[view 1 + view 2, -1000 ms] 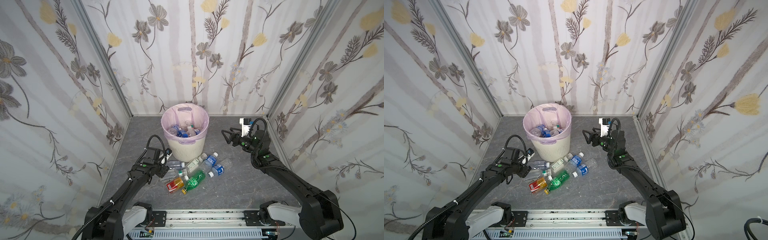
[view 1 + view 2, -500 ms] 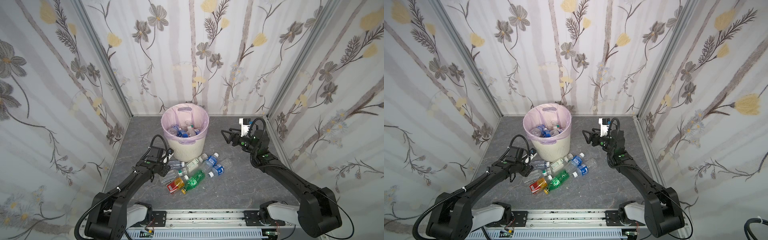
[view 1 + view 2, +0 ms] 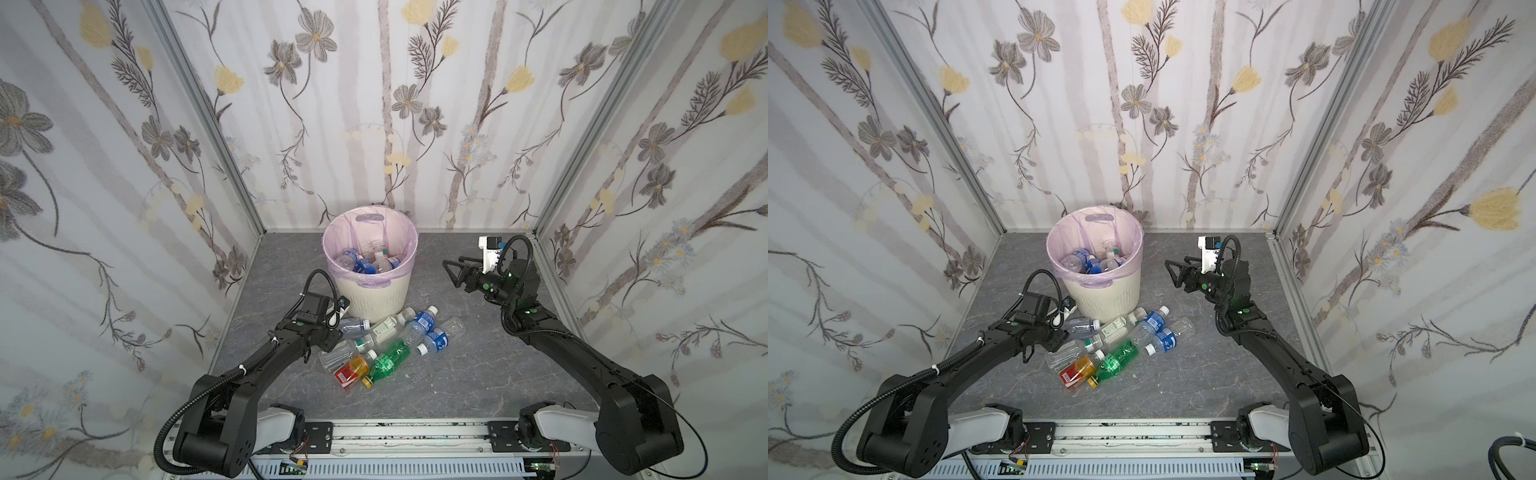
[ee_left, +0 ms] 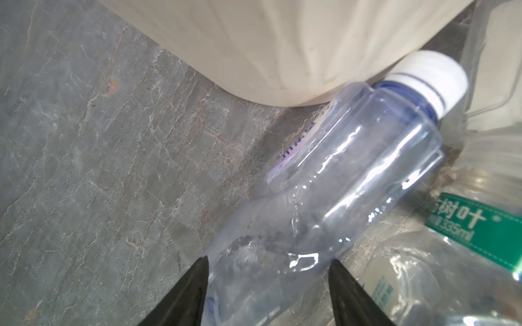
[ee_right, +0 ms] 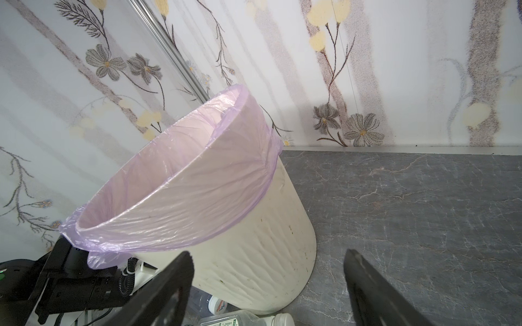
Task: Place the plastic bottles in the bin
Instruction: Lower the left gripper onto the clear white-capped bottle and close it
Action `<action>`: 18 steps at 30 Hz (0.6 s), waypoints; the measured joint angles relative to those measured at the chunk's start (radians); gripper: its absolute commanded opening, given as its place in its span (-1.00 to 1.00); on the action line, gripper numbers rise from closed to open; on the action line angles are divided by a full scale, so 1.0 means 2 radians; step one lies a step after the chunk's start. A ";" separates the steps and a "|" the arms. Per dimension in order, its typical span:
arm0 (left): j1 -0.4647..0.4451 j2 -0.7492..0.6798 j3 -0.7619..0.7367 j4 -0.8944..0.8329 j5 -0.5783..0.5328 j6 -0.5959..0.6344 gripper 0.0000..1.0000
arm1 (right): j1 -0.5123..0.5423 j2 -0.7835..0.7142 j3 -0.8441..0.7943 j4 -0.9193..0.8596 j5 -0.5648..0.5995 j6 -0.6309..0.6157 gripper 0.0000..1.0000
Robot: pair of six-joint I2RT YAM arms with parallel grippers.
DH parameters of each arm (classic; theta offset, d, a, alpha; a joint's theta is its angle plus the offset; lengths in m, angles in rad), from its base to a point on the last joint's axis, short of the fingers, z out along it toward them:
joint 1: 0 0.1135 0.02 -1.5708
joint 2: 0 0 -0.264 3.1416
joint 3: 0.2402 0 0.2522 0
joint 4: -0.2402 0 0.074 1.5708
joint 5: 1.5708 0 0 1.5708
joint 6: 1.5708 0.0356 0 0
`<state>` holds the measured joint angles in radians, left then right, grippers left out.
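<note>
Left gripper [image 4: 268,261] is seen straddling the base of the clear white-capped bottle [image 4: 353,175], which lies at the foot of the bin [image 4: 282,42]. Whether it is pinched yet cannot be told. A firm squeeze is wanted before lifting. Right gripper [image 3: 450,274] is held wide, empty.

You're running two black jointed arms, the left arm [image 3: 266,358] and the right arm [image 3: 582,357], each on a white base housing [image 3: 274,428] bolted to a silver rail [image 3: 407,436] along the bottom edge. Note green dots [image 3: 484,286] at the joints, a ribbed black cable [image 3: 176,405] at lower left, a white camera block [image 3: 488,251] right of centre, and black wedge fingers on the right gripper [image 5: 268,252].
</note>
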<state>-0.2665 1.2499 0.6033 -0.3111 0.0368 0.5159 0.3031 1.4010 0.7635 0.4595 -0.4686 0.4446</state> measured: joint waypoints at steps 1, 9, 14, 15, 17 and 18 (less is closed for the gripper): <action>0.000 0.000 -0.001 0.000 0.000 -0.002 0.34 | 0.000 0.000 0.000 0.000 0.000 0.000 0.68; -0.001 -0.004 -0.004 -0.005 -0.025 -0.014 0.35 | -0.002 0.005 0.000 0.003 -0.007 0.005 0.68; 0.000 0.000 -0.007 -0.009 -0.064 -0.016 0.34 | -0.004 0.011 0.000 0.008 -0.012 0.010 0.68; 0.001 0.002 -0.003 -0.016 -0.068 -0.021 0.33 | -0.005 0.011 0.000 0.009 -0.012 0.013 0.68; 0.004 0.015 0.008 -0.025 -0.067 -0.027 0.33 | -0.006 0.011 0.000 0.015 -0.013 0.013 0.68; 0.006 0.022 0.015 -0.030 -0.066 -0.032 0.33 | -0.006 0.011 0.000 0.017 -0.014 0.013 0.68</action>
<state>-0.2554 1.2934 0.6334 -0.3702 -0.0956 0.4526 0.2916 1.4227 0.7639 0.4942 -0.4961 0.4713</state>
